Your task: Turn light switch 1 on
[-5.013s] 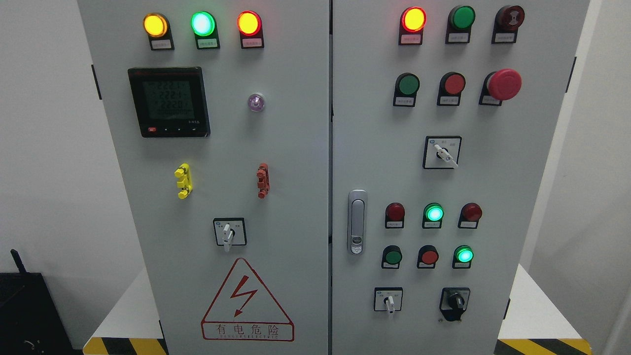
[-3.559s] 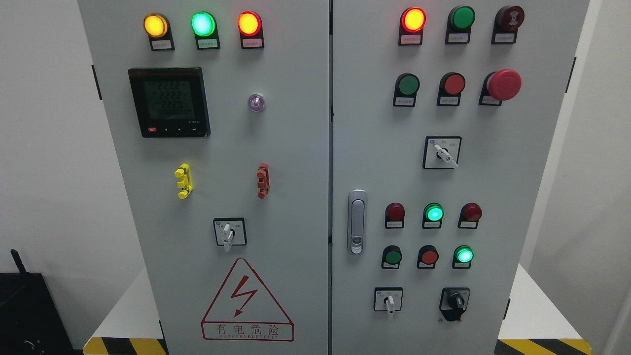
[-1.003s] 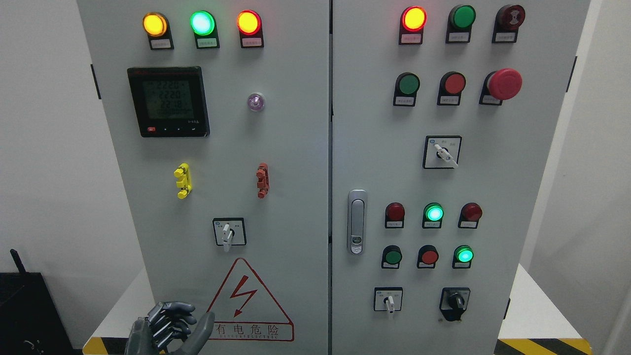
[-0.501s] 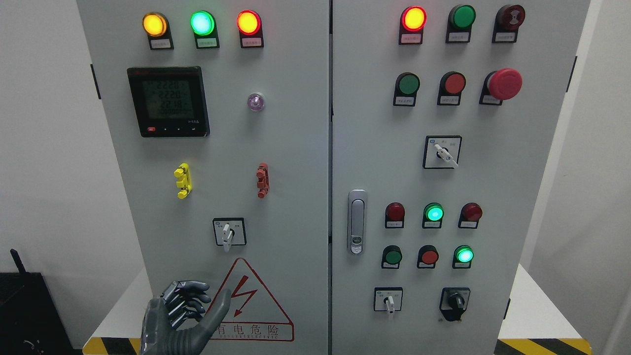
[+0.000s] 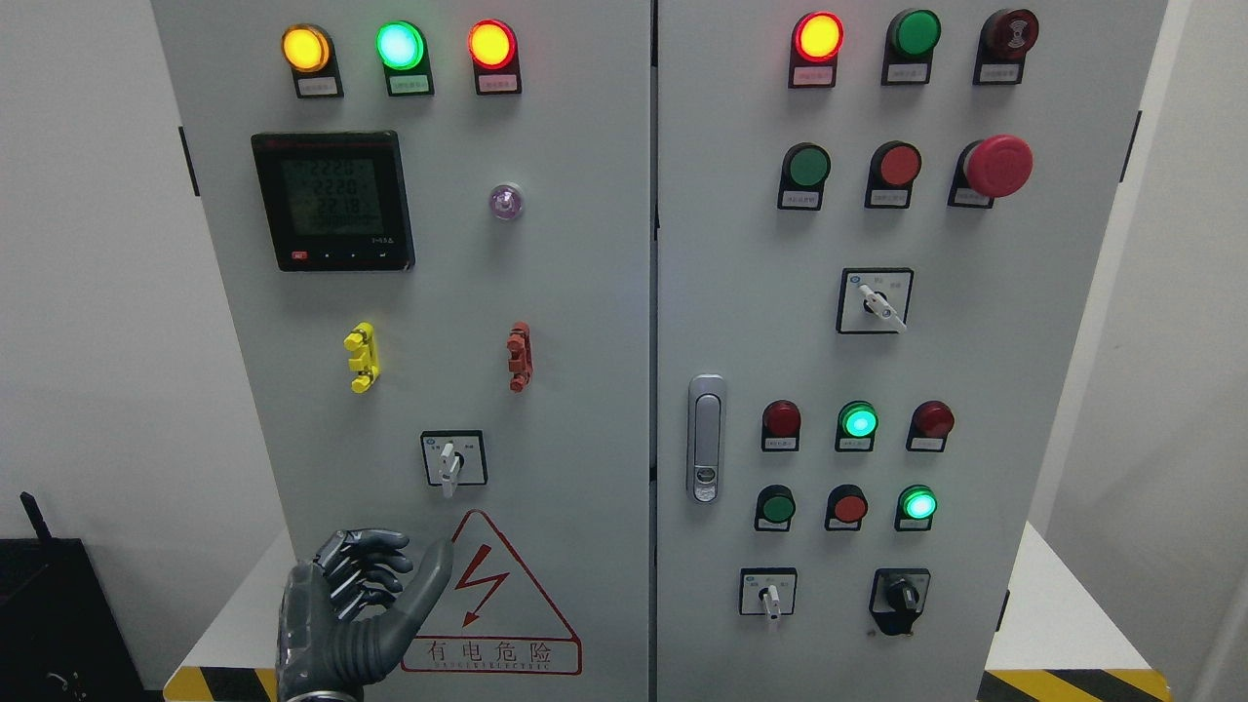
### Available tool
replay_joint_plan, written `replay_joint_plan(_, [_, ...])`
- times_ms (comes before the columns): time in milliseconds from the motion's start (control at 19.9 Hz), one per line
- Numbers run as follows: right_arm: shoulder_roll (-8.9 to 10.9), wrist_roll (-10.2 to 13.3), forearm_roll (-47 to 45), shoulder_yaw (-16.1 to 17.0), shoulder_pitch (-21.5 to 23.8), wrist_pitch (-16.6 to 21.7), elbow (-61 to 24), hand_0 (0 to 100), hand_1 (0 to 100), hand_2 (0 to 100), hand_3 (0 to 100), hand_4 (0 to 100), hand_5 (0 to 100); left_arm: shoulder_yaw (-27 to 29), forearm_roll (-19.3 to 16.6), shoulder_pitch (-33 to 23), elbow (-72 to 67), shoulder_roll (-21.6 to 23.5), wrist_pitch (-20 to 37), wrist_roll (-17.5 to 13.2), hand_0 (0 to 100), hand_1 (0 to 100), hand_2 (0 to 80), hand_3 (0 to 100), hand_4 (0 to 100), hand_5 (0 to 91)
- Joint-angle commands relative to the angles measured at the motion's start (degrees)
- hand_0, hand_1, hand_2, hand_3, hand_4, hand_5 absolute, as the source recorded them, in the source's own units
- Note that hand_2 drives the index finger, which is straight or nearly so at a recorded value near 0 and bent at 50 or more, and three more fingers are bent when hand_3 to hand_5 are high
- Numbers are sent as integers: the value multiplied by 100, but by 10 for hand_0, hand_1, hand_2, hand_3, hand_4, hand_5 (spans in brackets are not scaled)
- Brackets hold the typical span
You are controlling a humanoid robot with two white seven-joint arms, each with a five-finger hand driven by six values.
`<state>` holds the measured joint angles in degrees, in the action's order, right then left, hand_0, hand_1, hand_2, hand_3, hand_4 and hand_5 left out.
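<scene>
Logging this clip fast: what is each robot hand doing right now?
Left robot hand: fingers loosely curled, thumb out, holding nothing, below the white-handled rotary selector switch.
Right robot hand: not in view.

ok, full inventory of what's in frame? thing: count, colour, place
cabinet: 1, grey, two doors, fills the centre
top lamps, left door: 3 lit, amber, green, red
meter: 1, black, upper left door
clear lamp: 1, right of meter
clips: 2, yellow and red, mid left door
selector: 1, white lever, lower left door
warning triangle: 1, red, below selector
right door lamps and buttons: 12, red or green
e-stop: 1, red, upper right door
right door selectors: 3, at
door handle: 1, silver
black box: 1, lower left
left hand: 1, dark grey, fingers relaxed, below selector
</scene>
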<state>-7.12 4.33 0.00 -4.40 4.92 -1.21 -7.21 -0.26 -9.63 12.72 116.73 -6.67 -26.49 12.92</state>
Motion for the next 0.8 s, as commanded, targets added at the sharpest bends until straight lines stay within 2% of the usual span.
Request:
replay_joint_plan(0, [0,-2,-141,0,0,-2,0,0,0,0,0,0,0,-123,-118,204,-1,-106,-119,9,32,753,539,743,776,672])
replay_joint_plan(752, [0,-2,-141,0,0,-2,0,0,0,0,0,0,0,-150,-171,678,-239,-159,-444,71,60,763,532,739,780,677])
